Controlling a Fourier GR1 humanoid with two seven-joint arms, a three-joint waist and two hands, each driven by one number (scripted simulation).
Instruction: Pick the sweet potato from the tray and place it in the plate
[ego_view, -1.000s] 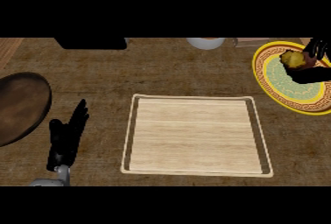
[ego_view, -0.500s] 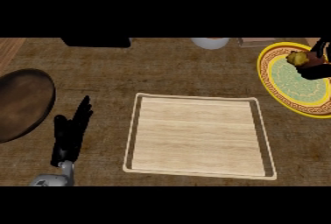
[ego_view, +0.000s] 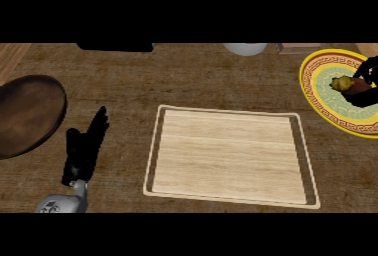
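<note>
Your right hand (ego_view: 365, 85) is curled round the potato (ego_view: 344, 83) above the plate (ego_view: 319, 102), right of the tray (ego_view: 230, 156). Open too high and it may roll off the rim (though it sits over the middle). Left hand (ego_view: 85, 145) rests flat-fingered left of the tray.

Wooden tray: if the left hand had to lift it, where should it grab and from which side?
Probably the tray's left rim, mid-length, approached from the left. It lies flat with a raised lip all round, and the open left hand rests just beside that edge. The right hand is busy with the sweet potato over the plate.
</note>
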